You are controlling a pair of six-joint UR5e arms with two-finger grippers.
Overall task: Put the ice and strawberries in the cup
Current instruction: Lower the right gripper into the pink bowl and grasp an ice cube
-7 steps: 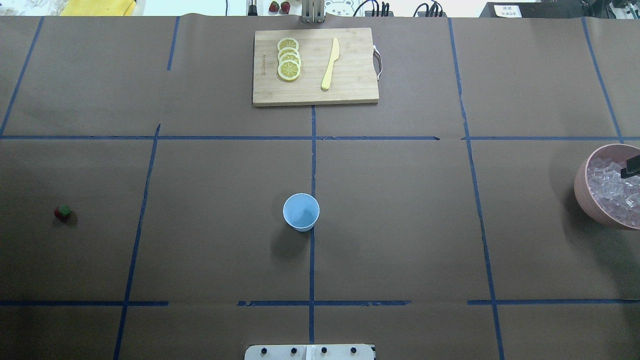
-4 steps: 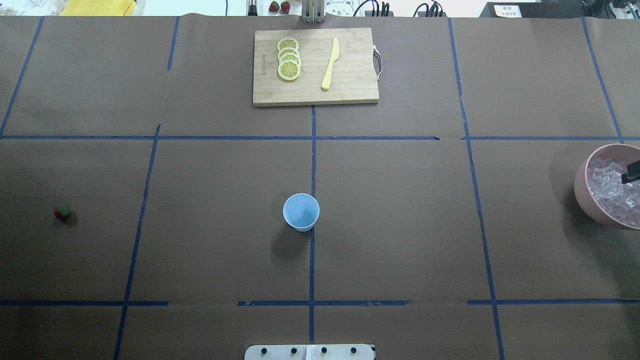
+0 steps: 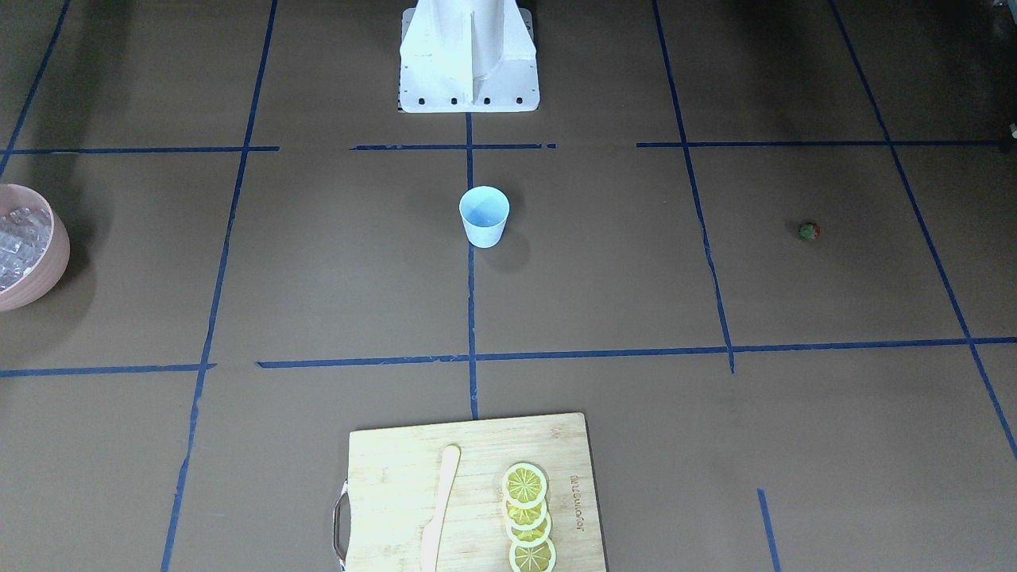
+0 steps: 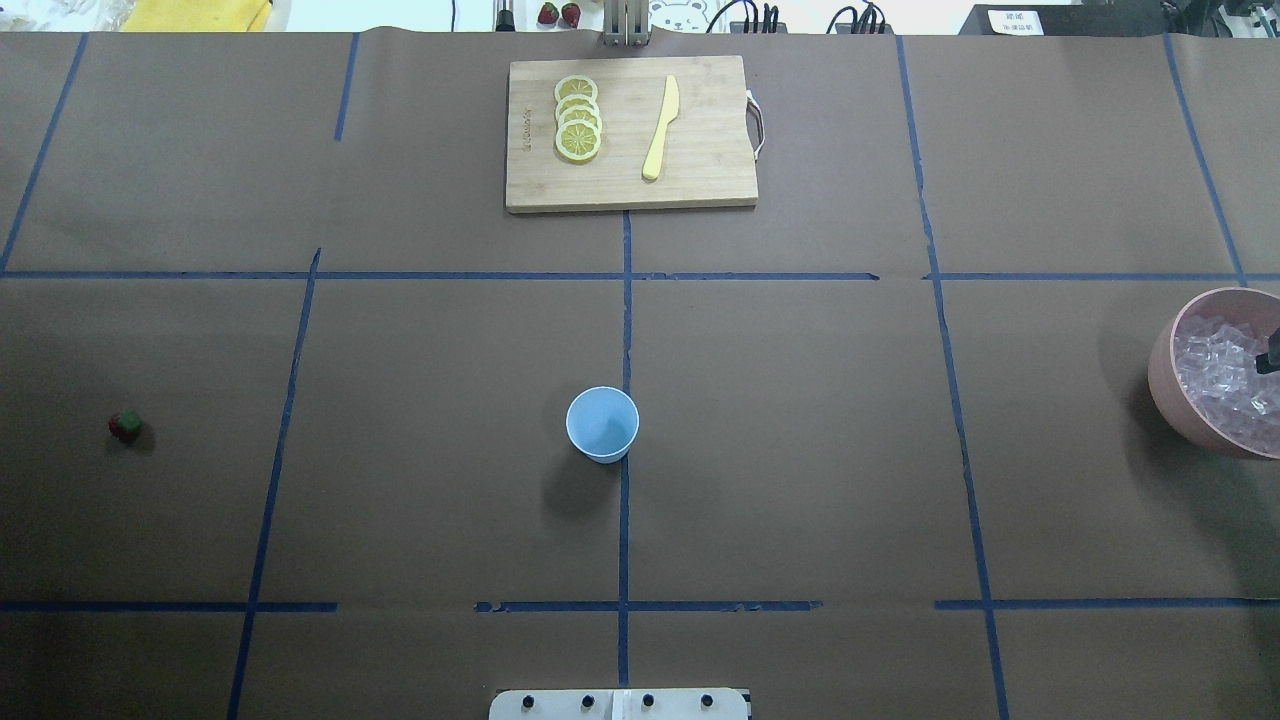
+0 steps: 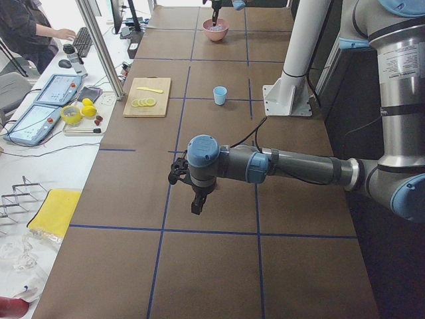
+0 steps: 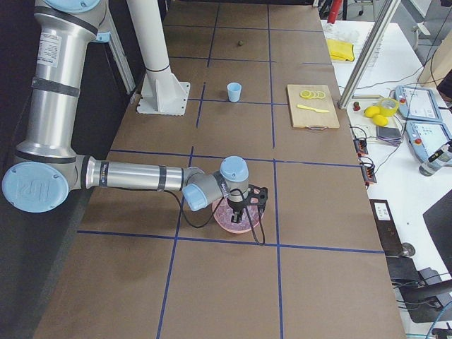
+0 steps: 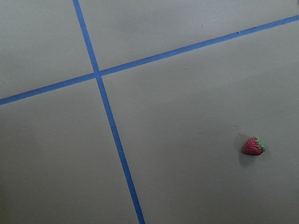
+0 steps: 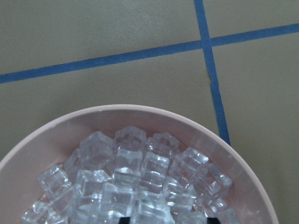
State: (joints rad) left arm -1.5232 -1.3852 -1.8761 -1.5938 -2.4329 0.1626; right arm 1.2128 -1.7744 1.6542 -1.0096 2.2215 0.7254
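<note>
The pale-blue cup (image 4: 602,424) stands upright and empty at the table's middle; it also shows in the front view (image 3: 484,216). The strawberry (image 4: 124,426) lies alone far left, also seen in the left wrist view (image 7: 252,146). Ice cubes (image 8: 135,177) fill the pink bowl (image 4: 1170,400) at the right edge. My right gripper (image 8: 167,221) hangs just above the ice with its fingertips (image 8: 124,220) apart; its dark tip (image 4: 1268,357) shows over the bowl. My left gripper (image 5: 196,203) hovers above the table near the strawberry; whether it is open or shut I cannot tell.
A wooden cutting board (image 4: 700,170) at the back middle carries lemon slices (image 4: 578,118) and a yellow knife (image 4: 660,128). The robot's white base (image 3: 469,56) sits in front of the cup. Blue tape lines cross the brown table cover.
In the overhead view the right gripper's tip has slid a little toward the right edge and nearer side over the bowl. Cup and strawberry have not moved.
</note>
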